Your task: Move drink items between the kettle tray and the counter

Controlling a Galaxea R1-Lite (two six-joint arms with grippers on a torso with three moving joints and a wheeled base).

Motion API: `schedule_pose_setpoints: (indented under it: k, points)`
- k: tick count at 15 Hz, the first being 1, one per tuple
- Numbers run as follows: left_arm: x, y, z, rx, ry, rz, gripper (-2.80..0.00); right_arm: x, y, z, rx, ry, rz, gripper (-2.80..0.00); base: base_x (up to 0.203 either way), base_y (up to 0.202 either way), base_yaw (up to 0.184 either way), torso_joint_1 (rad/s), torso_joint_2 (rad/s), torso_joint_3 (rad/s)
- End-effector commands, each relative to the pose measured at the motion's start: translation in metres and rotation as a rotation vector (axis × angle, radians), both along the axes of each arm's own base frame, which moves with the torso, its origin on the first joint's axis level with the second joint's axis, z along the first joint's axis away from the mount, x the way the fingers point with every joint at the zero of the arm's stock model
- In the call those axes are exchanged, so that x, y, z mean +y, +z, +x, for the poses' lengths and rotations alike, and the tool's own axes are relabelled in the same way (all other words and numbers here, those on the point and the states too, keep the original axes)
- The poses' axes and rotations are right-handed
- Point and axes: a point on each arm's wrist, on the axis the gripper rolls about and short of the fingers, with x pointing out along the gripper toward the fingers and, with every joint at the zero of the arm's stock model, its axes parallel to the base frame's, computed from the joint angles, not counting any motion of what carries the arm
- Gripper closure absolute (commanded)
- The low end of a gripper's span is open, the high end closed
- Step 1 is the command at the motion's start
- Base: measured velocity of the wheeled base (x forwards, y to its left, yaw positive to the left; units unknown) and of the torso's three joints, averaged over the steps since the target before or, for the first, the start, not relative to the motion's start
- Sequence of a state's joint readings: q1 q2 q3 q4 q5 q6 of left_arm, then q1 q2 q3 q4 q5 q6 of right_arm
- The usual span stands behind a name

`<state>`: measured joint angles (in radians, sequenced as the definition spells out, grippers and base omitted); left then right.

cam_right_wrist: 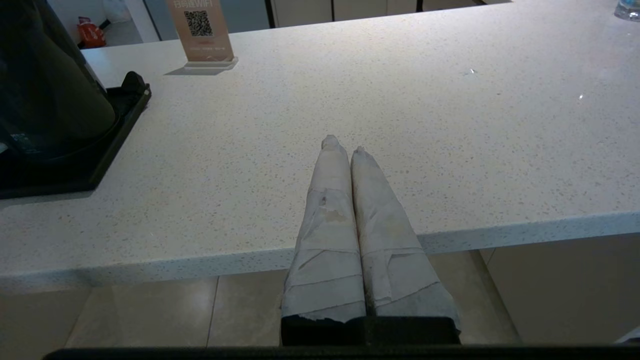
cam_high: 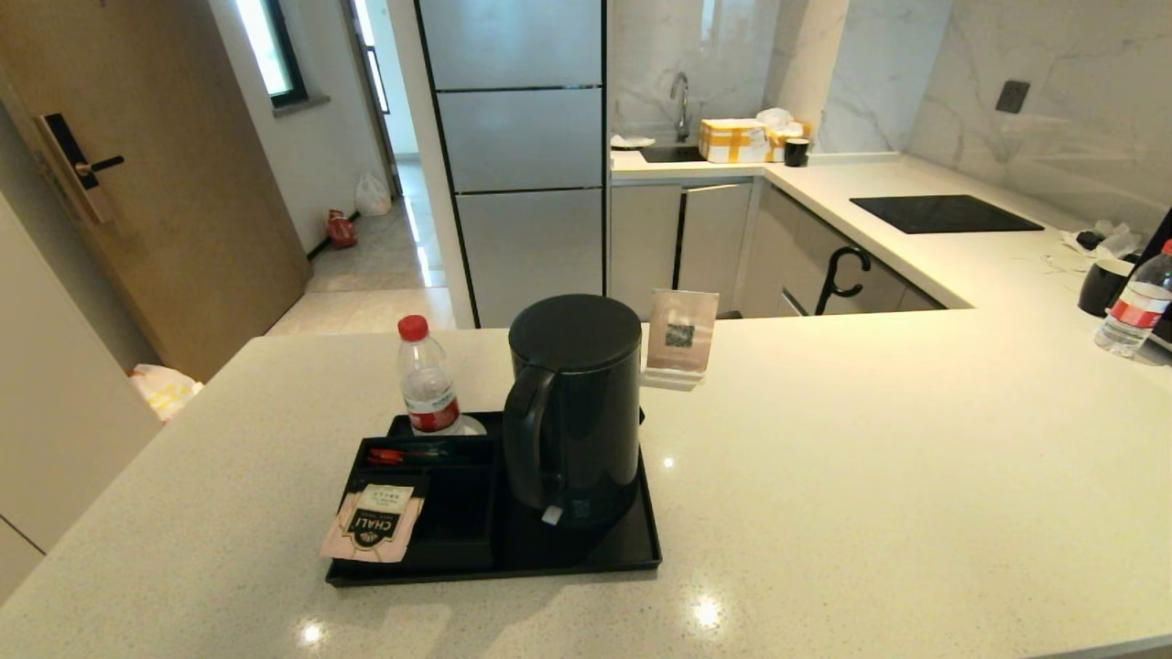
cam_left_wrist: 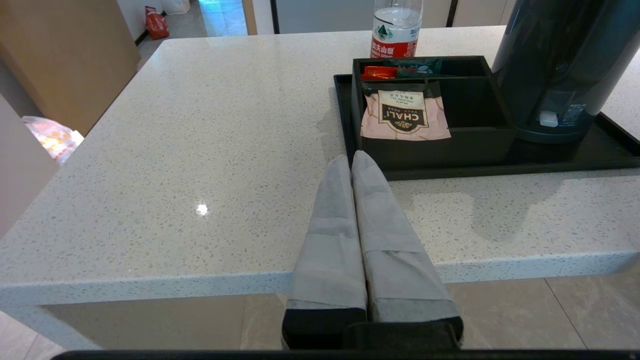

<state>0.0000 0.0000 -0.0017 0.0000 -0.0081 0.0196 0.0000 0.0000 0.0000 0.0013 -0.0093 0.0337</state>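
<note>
The black kettle tray (cam_high: 632, 549) lies on the white speckled counter (cam_high: 870, 476). On its right part stands the tall black kettle (cam_high: 575, 407), handle toward the front left. A pale-pink CHALI tea sachet (cam_high: 373, 522) lies across the front-left compartment, one corner over the tray's left rim; it also shows in the left wrist view (cam_left_wrist: 404, 116). Neither arm appears in the head view. My left gripper (cam_left_wrist: 353, 157) is shut and empty, hovering near the counter's front edge, just short of the tray (cam_left_wrist: 500, 170). My right gripper (cam_right_wrist: 342, 145) is shut and empty over bare counter, right of the tray (cam_right_wrist: 115, 140).
A water bottle (cam_high: 427, 377) stands at the tray's back-left corner. Red packets (cam_high: 396, 454) lie in the rear compartment. A QR-code sign (cam_high: 680, 337) stands behind the kettle. At the far right are a second bottle (cam_high: 1137, 304) and a black cup (cam_high: 1103, 286).
</note>
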Motion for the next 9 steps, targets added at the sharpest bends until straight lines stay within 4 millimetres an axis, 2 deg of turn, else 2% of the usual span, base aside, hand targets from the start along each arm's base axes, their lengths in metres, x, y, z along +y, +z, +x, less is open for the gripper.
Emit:
schedule_pose_setpoints:
  k: [1,9]
  points:
    - [0.0000,0.0000,0.0001,0.002,0.000,0.000,0.00,0.0000,0.0000,0.0001,0.002,0.000,0.003,0.00,0.000,0.000,0.000,0.000,0.00,0.000]
    - [0.0000,0.0000,0.0001,0.002,0.000,0.000,0.00,0.0000,0.0003,0.0001,-0.001,-0.001,0.014,0.00,0.000,0.000,0.000,0.000,0.00,0.000]
